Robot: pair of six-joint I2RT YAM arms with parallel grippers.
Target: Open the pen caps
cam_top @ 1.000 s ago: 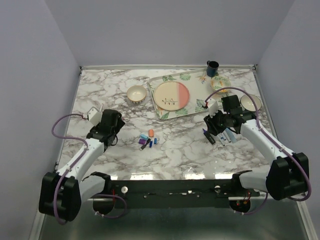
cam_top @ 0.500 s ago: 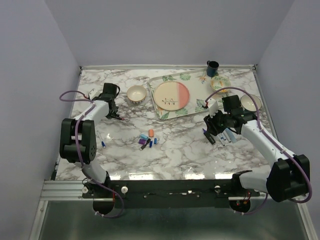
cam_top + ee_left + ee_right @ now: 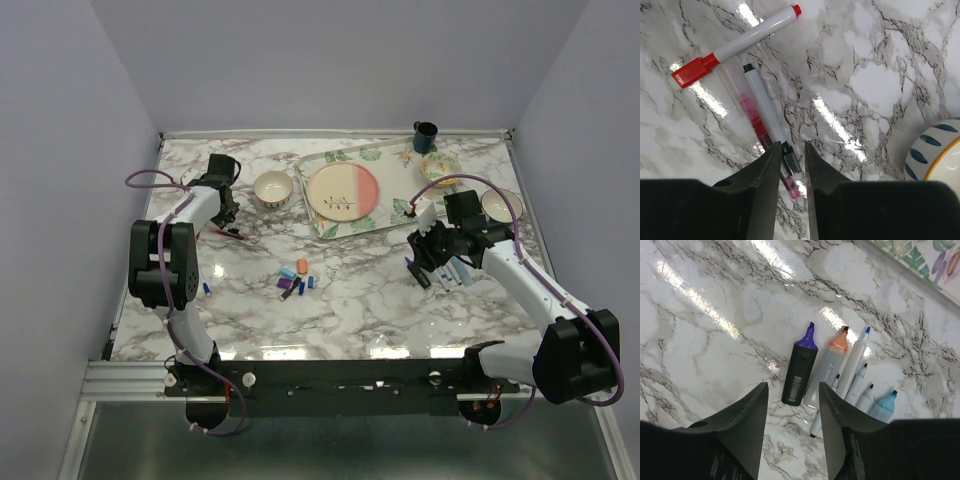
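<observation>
Swinging out from the near-left edge over the last second, the left arm now reaches the far-left part of the counter [image 3: 380, 300], while the right arm has kept its place. Three capped pens lie under the left end effector [image 3: 792, 150]. A dark-capped pen [image 3: 761, 97] has its white barrel running from upper left to lower right in the left wrist view, and its dark cap [image 3: 790, 159] shows in the narrow gap between the fingers [image 3: 767, 175]. A pink pen [image 3: 754, 120] lies alongside it, touching and parallel. Just beyond, a red-capped pen [image 3: 747, 36] runs from lower left to upper right, its red cap [image 3: 692, 73] at the lower-left end. That end effector is parted only slightly and grasps nothing that shows; whether its tips touch the dark cap cannot be told. The right end effector [image 3: 792, 387] is spread and empty above a row of uncapped pens [image 3: 855, 370] lying side by side, tips pointing away from the wrist. A black highlighter [image 3: 800, 371] with a purple tip lies nearest the gap, then a grey one tipped orange, then slimmer white ones. Only the top view shows the loose caps [image 3: 296, 277], clustered mid-counter between the arms and well apart from both end effectors. The top view shows the left pens only as thin streaks. A blue-striped bowl [image 3: 932, 155] sits near the left group.
</observation>
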